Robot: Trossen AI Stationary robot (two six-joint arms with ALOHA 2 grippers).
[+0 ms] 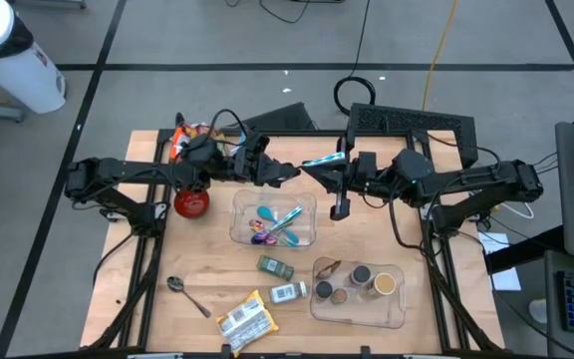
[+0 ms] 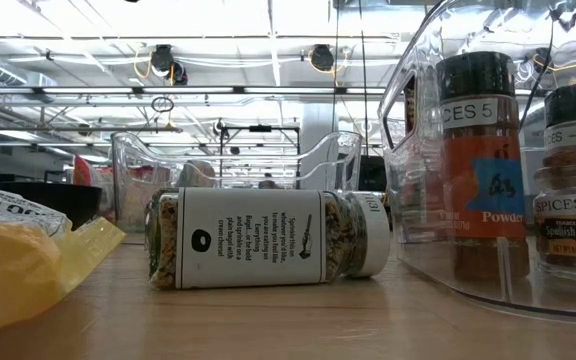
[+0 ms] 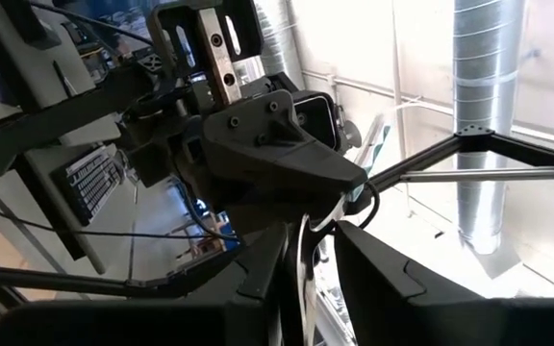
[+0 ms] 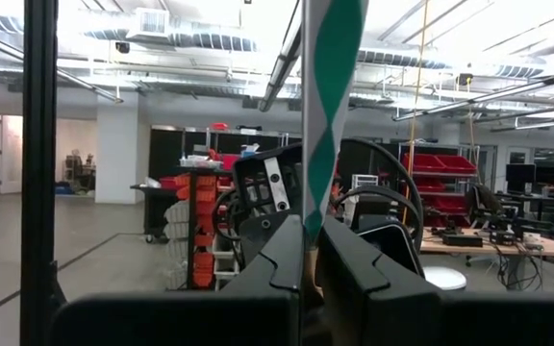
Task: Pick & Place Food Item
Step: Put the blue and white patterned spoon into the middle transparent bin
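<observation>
A thin utensil with a teal-and-white striped handle hangs in the air above the far edge of a clear bin (image 1: 309, 237). The two arms meet there. My left gripper (image 1: 289, 173) comes from the table's left and my right gripper (image 1: 319, 172) from the right, the right one shut on the utensil, the left one part open around its end. In the right wrist view the striped handle (image 4: 330, 106) stands up out of the shut fingers. Seen from the left wrist, a thin white strip (image 3: 304, 274) sits between that gripper's fingers, and the striped end (image 3: 373, 144) shows behind the right gripper's body. My left gripper, part open, has a thin white strip (image 3: 305, 259), apparently the utensil's lower end, between its two fingers, coming level from the table's left; the utensil is clear of the table. My right gripper pinches the utensil near its lower part (image 4: 312, 235) between its two fingers, coming from the table's right and slanting slightly up. The utensil rises above the fingers, lifted clear of bin and table.
The bin holds several colourful spoons (image 1: 272, 221). A red round thing (image 1: 191, 202) and an orange pack (image 1: 180, 140) sit at the far left. Two spice jars (image 1: 275, 266) (image 2: 268, 238) lie on the table, near a clear tray of jars (image 1: 399, 309), a spoon (image 1: 185, 294) and a yellow bag (image 1: 247, 319).
</observation>
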